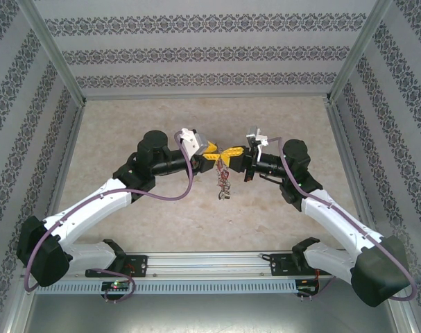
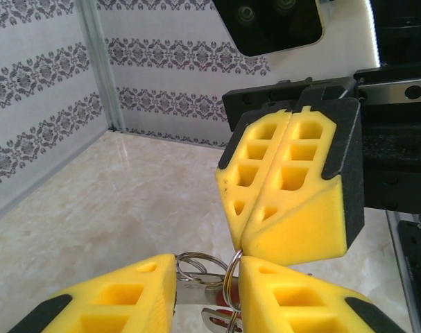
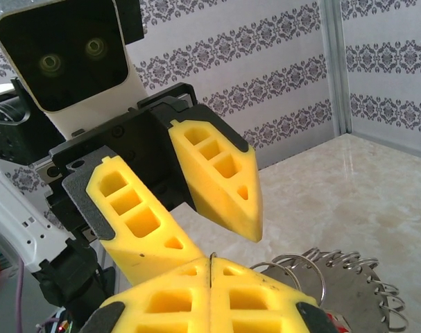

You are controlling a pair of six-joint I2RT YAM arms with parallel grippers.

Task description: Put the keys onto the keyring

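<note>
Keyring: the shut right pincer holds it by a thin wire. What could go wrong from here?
The right pincer grips only that thin wire of the keyring; it may slip and drop to the table. The left pincer stands open around a key, so it may fall. The two pincers almost touch and may collide.

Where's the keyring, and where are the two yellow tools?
keyring (image 3: 349,288), right wrist view, its grey middle
left tool (image 3: 224,243), right wrist view, between its fingertips
right tool (image 2: 243,239), left wrist view, between its fingertips
</note>
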